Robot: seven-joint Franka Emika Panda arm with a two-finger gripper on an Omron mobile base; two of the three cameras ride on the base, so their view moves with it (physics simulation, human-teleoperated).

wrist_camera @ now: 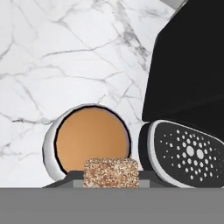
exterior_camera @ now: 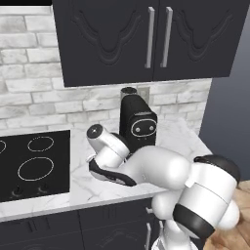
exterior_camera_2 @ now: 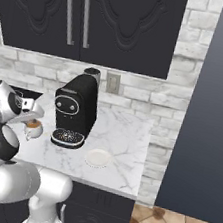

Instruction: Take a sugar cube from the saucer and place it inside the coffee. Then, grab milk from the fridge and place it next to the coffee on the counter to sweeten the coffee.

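Counter [exterior_camera_2: 125,136] carries the black coffee machine [exterior_camera_2: 76,109], w/ the coffee [wrist_camera: 92,142] just beside its drip tray, saucer [exterior_camera_2: 98,158] nr the tray's other side, & my pincer [wrist_camera: 111,183] clamped on the sugar cube [wrist_camera: 111,172] above the coffee.

- Your arm [exterior_camera: 161,171] is folding low and reaching forward over the tabletop [exterior_camera: 93,188], with the wrist angling downward.
- Your hand [wrist_camera: 111,183] is pointing down, and its fingers are pinching the sugar cube [wrist_camera: 111,172] between them.
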